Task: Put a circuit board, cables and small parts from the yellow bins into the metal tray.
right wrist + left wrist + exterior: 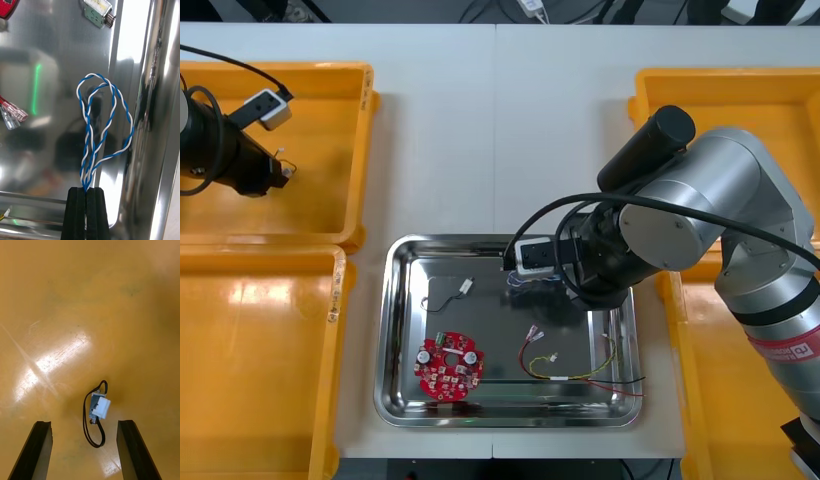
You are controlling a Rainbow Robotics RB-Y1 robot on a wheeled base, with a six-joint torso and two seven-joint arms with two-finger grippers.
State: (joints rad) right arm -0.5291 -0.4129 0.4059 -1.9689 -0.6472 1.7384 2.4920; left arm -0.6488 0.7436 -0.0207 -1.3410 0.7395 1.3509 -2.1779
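Observation:
My right gripper (87, 190) is shut on a twisted blue and white cable (100, 123), whose loops hang over the shiny floor of the metal tray (393, 330) near its far wall. In the tray lie a round red circuit board (448, 365), a small metal part with a black cable (465, 287) and a red and yellow cable (580, 372). My left gripper (84, 424) is open low over the far left yellow bin (330, 120). A small metal part with a white block and black cable (98, 408) lies on the bin floor between its fingertips.
A second yellow bin (260, 360) sits near left. Two more yellow bins (740, 100) stand at the right, partly covered by my right arm (700, 210). The tray wall (150, 112) rises close beside the hanging cable.

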